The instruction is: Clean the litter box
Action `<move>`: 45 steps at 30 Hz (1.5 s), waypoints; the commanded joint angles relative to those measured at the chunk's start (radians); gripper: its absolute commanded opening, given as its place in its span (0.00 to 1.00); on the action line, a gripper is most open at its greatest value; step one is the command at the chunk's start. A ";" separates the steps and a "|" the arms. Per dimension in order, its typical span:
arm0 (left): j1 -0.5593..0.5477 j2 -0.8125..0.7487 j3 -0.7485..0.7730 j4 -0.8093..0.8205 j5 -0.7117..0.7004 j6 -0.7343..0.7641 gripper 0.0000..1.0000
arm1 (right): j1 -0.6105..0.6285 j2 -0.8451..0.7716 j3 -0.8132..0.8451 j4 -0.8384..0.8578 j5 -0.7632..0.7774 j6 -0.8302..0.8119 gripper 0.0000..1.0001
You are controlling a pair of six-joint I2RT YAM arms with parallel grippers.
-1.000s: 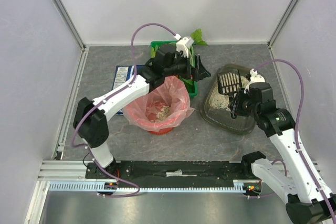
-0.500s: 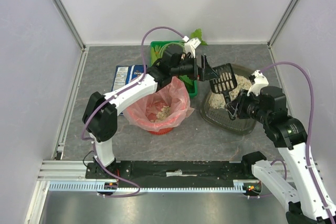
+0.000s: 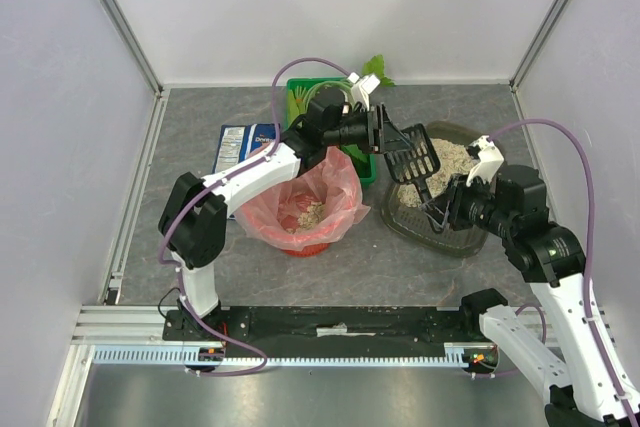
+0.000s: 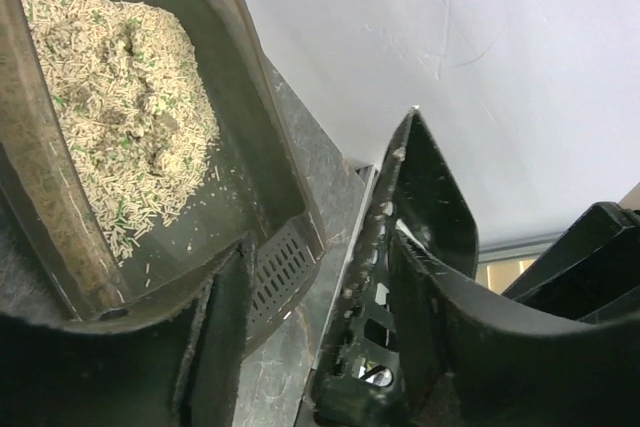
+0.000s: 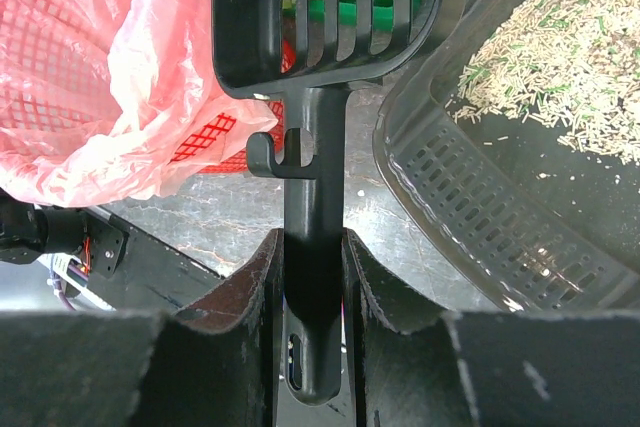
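**Scoop held by its handle above the litter box**

The shallow, dark grey-brown translucent plastic litter box (image 3: pixel 420 232) sits on the grey stone-patterned counter (image 3: pixel 200 117), right of centre and in front of the right arm. Beige granular litter (image 3: pixel 452 157) is heaped toward its far side, while the slotted floor at the near end is mostly bare.

The right gripper (image 3: pixel 438 212) is clamped on the handle of a black plastic slotted scoop (image 3: pixel 410 152). In the right wrist view, both fingers (image 5: pixel 255 292) press against the sides of the handle just below its small hook. The scoop's head rises away from that gripper, over the left edge of the litter box.

The left arm reaches across from the other side and brings the left gripper (image 3: pixel 385 132) to the scoop's head. In the left wrist view the jaws stand apart with the rim of the scoop head (image 4: pixel 395 237) between them. The scoop lies close against one finger (image 4: pixel 480 327), and a strip of counter shows between it and the other finger, so this gripper has not clamped it.

Just left of the litter box stands a round red mesh bin (image 3: pixel 300 245) lined with a pink plastic bag (image 3: pixel 335 182), with some litter at its bottom. A green plastic crate (image 3: pixel 298 92) holding leafy vegetables stands behind the bin. A blue printed packet (image 3: pixel 240 139) lies flat beside the crate.
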 commanded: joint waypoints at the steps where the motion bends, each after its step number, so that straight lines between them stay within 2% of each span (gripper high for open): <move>1: 0.014 -0.009 -0.017 0.053 0.023 -0.032 0.53 | -0.003 -0.009 0.006 0.046 -0.042 -0.019 0.00; 3: 0.016 -0.011 -0.020 0.055 0.024 -0.032 0.44 | -0.001 -0.009 0.004 0.049 -0.042 -0.019 0.00; 4: 0.016 -0.012 -0.020 0.053 0.026 -0.032 0.34 | -0.003 -0.009 0.003 0.048 -0.042 -0.019 0.00; 6: 0.017 -0.014 -0.020 0.053 0.034 -0.032 0.27 | -0.001 -0.006 -0.005 0.046 -0.025 -0.020 0.01; 7: 0.019 -0.014 -0.020 0.055 0.037 -0.032 0.17 | -0.003 -0.006 -0.006 0.046 -0.014 -0.020 0.05; 9: 0.019 -0.015 -0.025 0.065 0.067 -0.027 0.14 | -0.001 -0.009 -0.008 0.049 0.009 -0.022 0.14; 10: 0.019 -0.017 -0.028 0.081 0.080 -0.029 0.07 | -0.003 -0.012 -0.006 0.049 0.012 -0.025 0.18; 11: 0.019 -0.020 -0.032 0.087 0.086 -0.033 0.03 | -0.001 -0.015 -0.005 0.058 0.013 -0.033 0.28; 14: 0.025 -0.024 -0.045 0.101 0.089 -0.065 0.02 | -0.001 -0.037 -0.009 0.089 0.018 -0.043 0.49; 15: 0.027 -0.024 -0.045 0.105 0.089 -0.085 0.02 | -0.001 -0.049 -0.011 0.101 0.017 -0.053 0.62; 17: 0.031 -0.024 -0.045 0.101 0.084 -0.108 0.02 | -0.001 -0.066 -0.020 0.142 0.017 -0.059 0.73; 22: 0.051 0.000 -0.003 0.015 0.067 -0.183 0.02 | -0.001 -0.133 -0.022 0.267 0.078 -0.071 0.75; 27: 0.074 0.020 0.014 -0.022 0.086 -0.309 0.02 | -0.003 -0.155 -0.031 0.317 0.110 -0.131 0.75; 30: 0.091 0.029 0.017 -0.039 0.090 -0.357 0.02 | -0.001 -0.159 -0.039 0.343 0.135 -0.172 0.62; 35: 0.108 0.040 0.027 -0.043 0.107 -0.400 0.02 | -0.003 -0.135 -0.029 0.399 0.132 -0.198 0.52; 37: 0.116 0.046 0.046 -0.091 0.110 -0.398 0.02 | -0.001 -0.124 -0.031 0.412 0.098 -0.201 0.52; 45: 0.146 0.068 0.069 -0.096 0.149 -0.443 0.02 | 0.000 -0.081 -0.042 0.385 0.070 -0.237 0.51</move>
